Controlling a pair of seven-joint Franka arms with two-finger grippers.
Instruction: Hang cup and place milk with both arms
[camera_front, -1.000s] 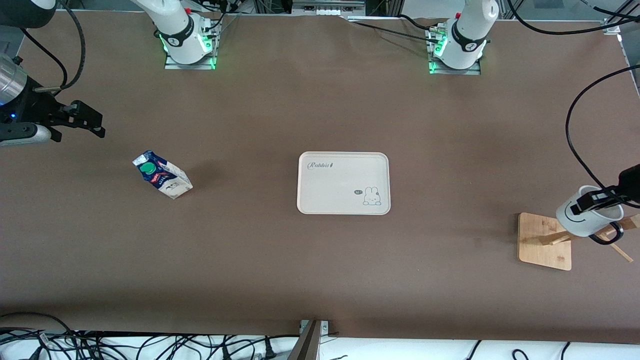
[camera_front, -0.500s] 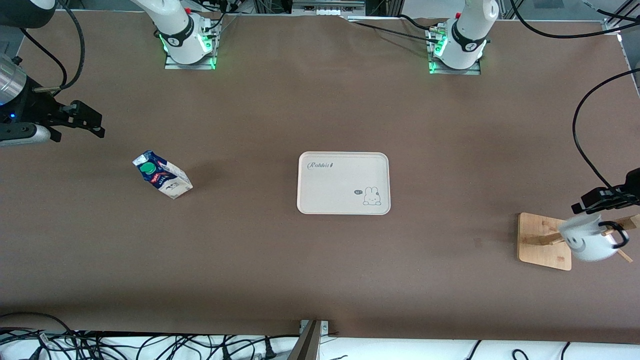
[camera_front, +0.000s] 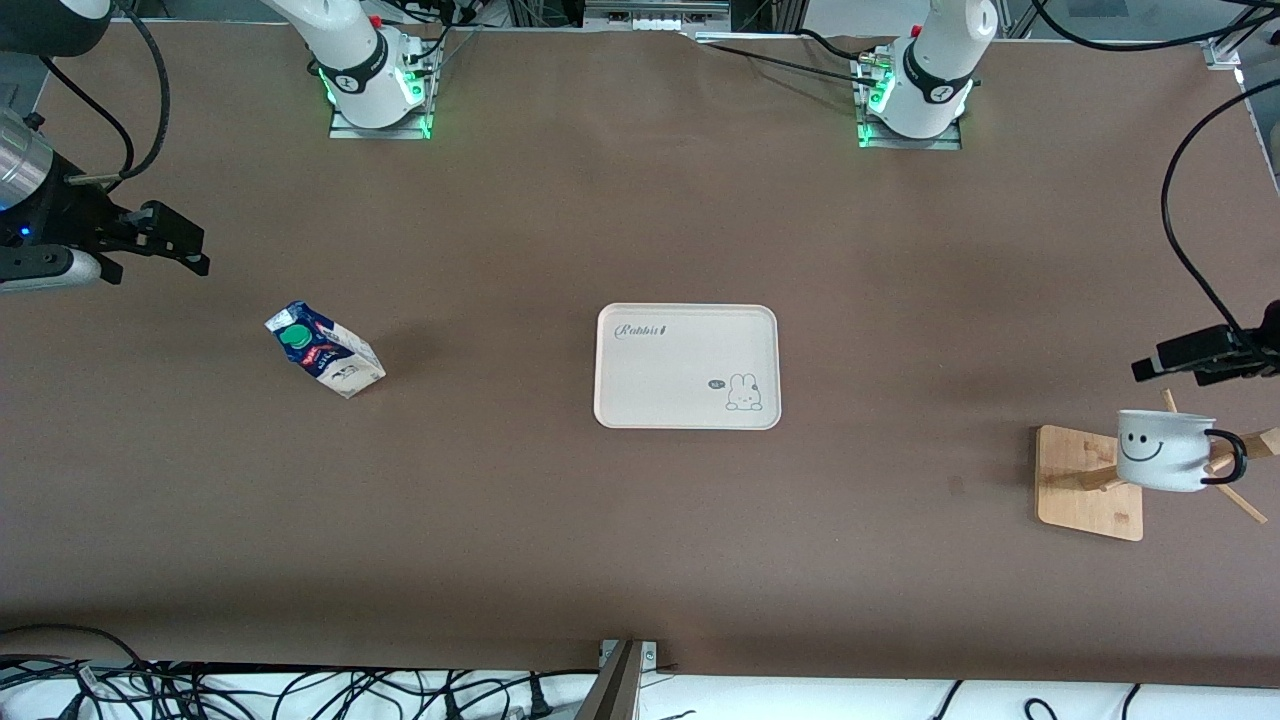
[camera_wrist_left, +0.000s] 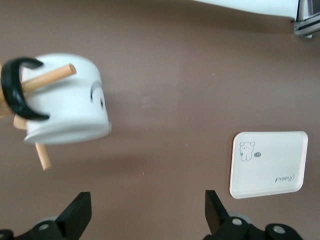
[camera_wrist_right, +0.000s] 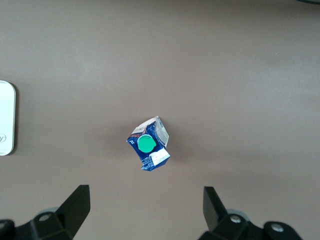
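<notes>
The white smiley cup (camera_front: 1160, 452) hangs by its black loop handle (camera_front: 1230, 468) on a peg of the wooden rack (camera_front: 1085, 490), at the left arm's end of the table. My left gripper (camera_front: 1160, 362) is open and empty in the air, just clear of the cup. The left wrist view shows the cup (camera_wrist_left: 67, 102) with a peg (camera_wrist_left: 50, 78) through its handle, apart from the open left gripper (camera_wrist_left: 148, 212). The blue-and-white milk (camera_front: 325, 352) with a green cap stands at the right arm's end. My right gripper (camera_front: 195, 250) waits open over the table; the milk (camera_wrist_right: 148, 144) lies ahead of it (camera_wrist_right: 145, 207).
A cream rabbit tray (camera_front: 687, 366) lies mid-table between milk and rack, also seen as the tray (camera_wrist_left: 268, 164) in the left wrist view. Loose cables run along the table edge nearest the front camera.
The left gripper opened and let go of the cup, which swung and now hangs on the rack peg. The gripper has drawn away from it. The right arm has not moved.
</notes>
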